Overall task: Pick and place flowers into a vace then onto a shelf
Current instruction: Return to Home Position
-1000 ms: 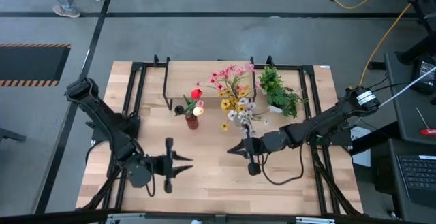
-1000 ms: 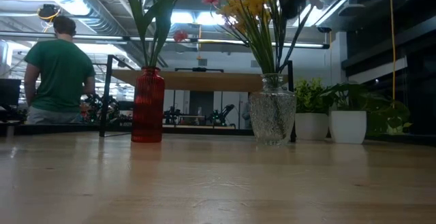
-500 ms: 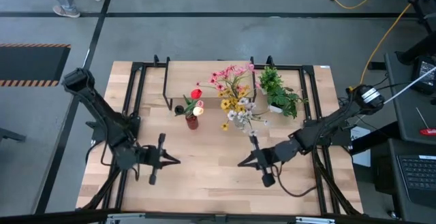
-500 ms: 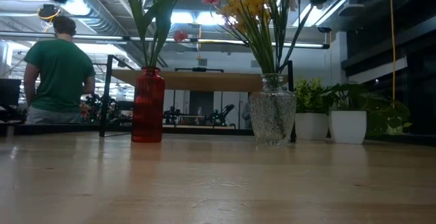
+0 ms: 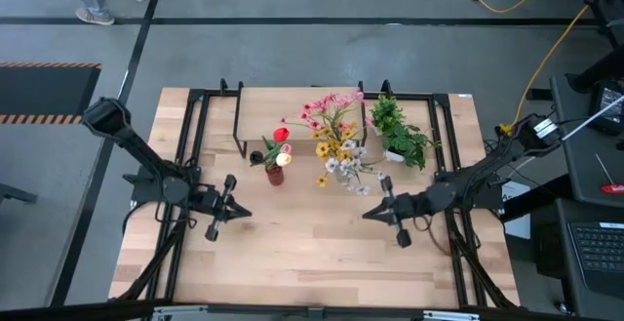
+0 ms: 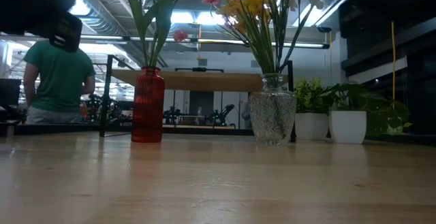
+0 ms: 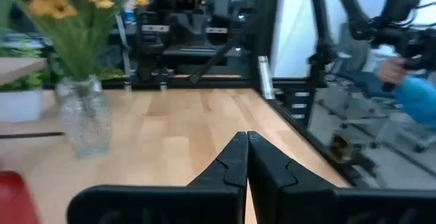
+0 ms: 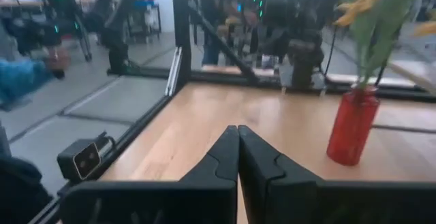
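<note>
Left gripper (image 5: 244,213) and right gripper (image 5: 367,214) farther apart than before, above tabletop (image 5: 292,262)

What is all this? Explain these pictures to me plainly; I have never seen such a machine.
Two dark robot arms stand at a wooden table. One picture looks straight down, one looks level across the tabletop, and two come from cameras on the arms' wrists. The left gripper and right gripper are both shut and hold nothing. On the table stand a red vase and a clear glass vase, each with flowers in it, beside potted plants. Behind them is a low shelf.
</note>
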`<action>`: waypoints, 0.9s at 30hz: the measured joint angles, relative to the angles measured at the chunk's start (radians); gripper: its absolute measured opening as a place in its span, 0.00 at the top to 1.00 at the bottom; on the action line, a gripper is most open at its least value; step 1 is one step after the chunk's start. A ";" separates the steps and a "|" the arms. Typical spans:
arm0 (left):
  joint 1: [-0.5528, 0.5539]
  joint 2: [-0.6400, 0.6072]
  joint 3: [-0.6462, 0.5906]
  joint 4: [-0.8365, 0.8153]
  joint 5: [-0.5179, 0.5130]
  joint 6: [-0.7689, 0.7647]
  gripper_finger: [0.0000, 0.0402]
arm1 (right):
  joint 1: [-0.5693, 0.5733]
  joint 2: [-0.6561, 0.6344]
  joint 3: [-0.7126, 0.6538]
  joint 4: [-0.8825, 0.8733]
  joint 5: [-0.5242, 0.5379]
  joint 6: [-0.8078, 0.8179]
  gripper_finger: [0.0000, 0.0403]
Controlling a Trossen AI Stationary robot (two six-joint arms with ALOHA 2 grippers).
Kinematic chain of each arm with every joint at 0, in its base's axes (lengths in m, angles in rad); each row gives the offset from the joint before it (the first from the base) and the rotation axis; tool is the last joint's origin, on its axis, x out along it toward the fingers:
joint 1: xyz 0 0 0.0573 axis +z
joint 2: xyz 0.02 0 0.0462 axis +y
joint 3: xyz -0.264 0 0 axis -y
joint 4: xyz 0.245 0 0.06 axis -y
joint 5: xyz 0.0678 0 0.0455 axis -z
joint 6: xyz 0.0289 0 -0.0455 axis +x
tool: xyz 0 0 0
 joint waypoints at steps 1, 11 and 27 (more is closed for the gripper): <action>0.008 0.000 0.000 -0.004 0.000 0.013 1.00 | 0.000 -0.022 -0.026 0.026 0.000 -0.005 0.99; 0.149 -0.069 0.000 -0.029 0.193 0.118 1.00 | -0.094 -0.321 -0.215 0.049 -0.014 -0.016 0.99; 0.334 -0.533 0.000 -0.510 0.253 0.136 0.99 | -0.179 -0.740 -0.241 -0.373 -0.108 -0.083 0.99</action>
